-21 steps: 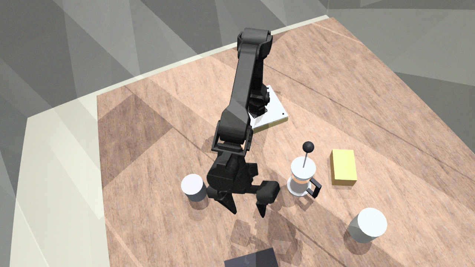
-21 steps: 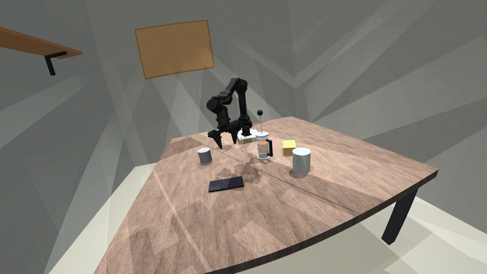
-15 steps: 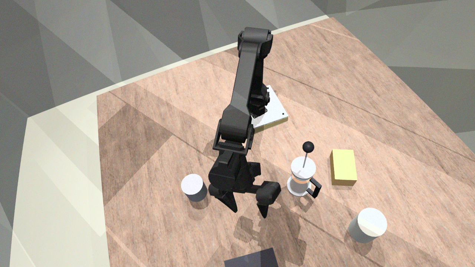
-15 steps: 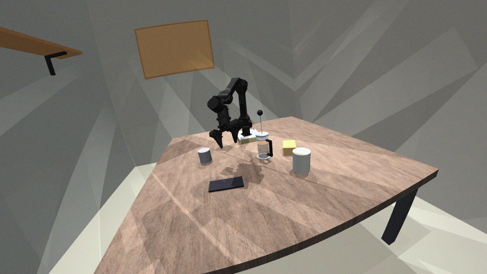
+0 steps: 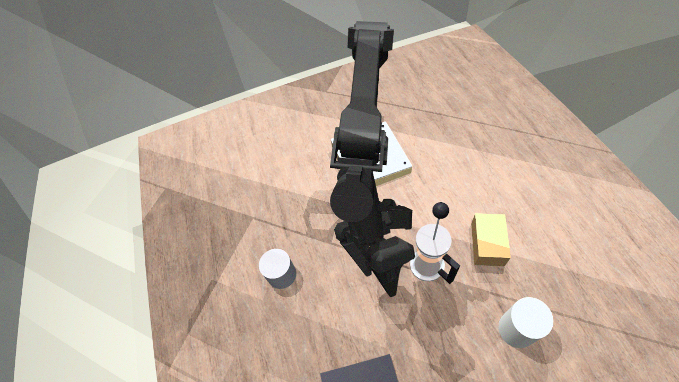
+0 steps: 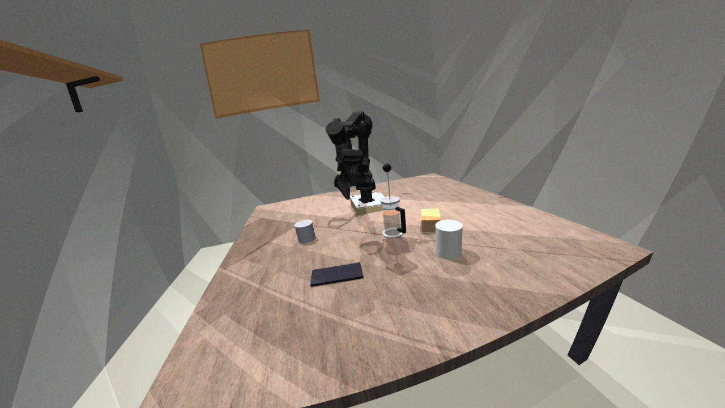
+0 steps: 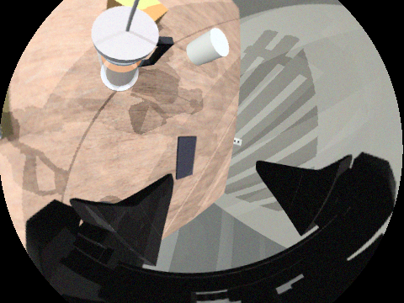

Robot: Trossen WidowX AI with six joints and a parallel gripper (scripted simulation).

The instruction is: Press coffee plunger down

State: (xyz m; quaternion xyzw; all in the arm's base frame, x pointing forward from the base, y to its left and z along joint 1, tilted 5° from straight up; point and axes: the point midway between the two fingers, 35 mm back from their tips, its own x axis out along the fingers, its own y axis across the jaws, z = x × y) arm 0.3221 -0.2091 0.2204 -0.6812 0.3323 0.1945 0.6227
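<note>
I see coffee press (image 5: 431, 254) upright on surface (image 5: 546, 156), amber liquid inside, plunger (image 5: 440, 209) raised (knob high). My hand (image 5: 380, 277) spread wide, empty, just beside press.

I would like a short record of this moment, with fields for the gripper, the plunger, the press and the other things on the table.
gripper: open, holds nothing, beside the coffee press and apart from it
plunger: knob raised high on its rod, not yet pressed
coffee press: upright, handle pointing away from the gripper
other things: yellow block, small grey cylinder, larger white cylinder, dark flat slab
table: wooden
task state: pressing not started
</note>
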